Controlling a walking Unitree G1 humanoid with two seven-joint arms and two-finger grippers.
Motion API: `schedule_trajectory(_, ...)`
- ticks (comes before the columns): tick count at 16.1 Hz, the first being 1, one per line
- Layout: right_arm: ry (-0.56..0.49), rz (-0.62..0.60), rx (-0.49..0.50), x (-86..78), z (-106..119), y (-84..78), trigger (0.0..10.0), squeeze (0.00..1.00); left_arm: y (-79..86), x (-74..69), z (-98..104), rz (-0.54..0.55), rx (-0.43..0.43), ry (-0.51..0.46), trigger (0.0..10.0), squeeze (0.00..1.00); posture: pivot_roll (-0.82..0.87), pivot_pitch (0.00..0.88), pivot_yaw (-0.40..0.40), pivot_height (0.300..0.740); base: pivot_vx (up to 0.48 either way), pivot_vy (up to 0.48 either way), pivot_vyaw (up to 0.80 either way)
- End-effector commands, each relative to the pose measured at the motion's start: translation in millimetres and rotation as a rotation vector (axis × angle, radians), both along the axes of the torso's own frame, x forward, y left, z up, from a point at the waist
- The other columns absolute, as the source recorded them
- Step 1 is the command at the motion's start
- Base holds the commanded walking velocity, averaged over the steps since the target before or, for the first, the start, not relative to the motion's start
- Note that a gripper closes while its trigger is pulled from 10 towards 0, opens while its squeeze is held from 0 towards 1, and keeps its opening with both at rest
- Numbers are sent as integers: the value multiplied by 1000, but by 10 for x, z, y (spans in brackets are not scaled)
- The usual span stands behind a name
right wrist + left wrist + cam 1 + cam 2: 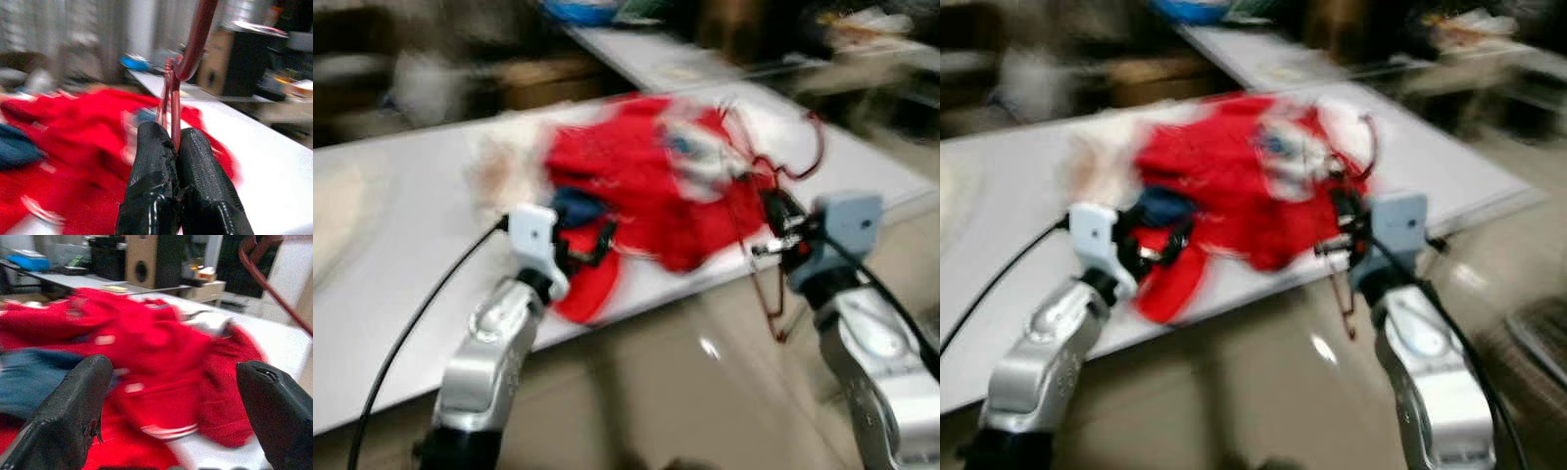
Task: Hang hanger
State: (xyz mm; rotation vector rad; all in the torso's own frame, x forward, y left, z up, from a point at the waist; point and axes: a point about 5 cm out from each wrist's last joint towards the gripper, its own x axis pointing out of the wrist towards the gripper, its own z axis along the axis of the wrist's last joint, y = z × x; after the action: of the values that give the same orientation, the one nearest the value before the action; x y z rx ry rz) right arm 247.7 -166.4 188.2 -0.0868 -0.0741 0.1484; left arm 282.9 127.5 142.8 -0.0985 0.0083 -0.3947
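Observation:
A dark red wire hanger (771, 245) stands tilted at the table's near right edge, partly over the red garment (646, 186). My right gripper (781, 227) is shut on the hanger; in the right wrist view its fingers (195, 191) pinch the hanger's rod (173, 105). My left gripper (589, 245) is open at the garment's near left side, by a blue piece of cloth (576, 208). The left wrist view has the fingers (73, 411) wide apart over red fabric (161, 367). The head views are blurred.
The garment lies on a white table (401, 294) whose near edge runs past both arms. A second white table (646, 54) and dark furniture stand behind. A pale cloth (504, 157) lies beside the garment. Beige floor (685, 392) lies below the arms.

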Motion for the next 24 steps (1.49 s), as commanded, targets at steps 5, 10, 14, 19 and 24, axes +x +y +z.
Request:
schedule_trajectory(5,124,-1,17,-8,-251,-54,10000,0,42,28,-66,50,-10,41,10000,0,-166,0,38,740,0,288,-483)
schedule_trajectory(10,193,-10,24,-21,-429,-133,10000,0,29,-7,-141,25,4,55,10000,1000,-159,0,40,740,0,0,0)
schedule_trajectory(14,160,-32,-26,-12,-421,-151,10000,0,46,63,-155,41,47,24,10000,1000,-181,0,56,740,0,0,0)
schedule_trajectory(19,123,-24,-69,-12,-366,-158,10000,0,9,141,-168,39,95,5,10000,1000,-198,0,57,740,121,0,0)
schedule_trajectory(24,125,3,-116,-19,-363,-153,10000,0,6,150,-192,42,107,0,10000,1000,-198,0,59,740,341,0,160)
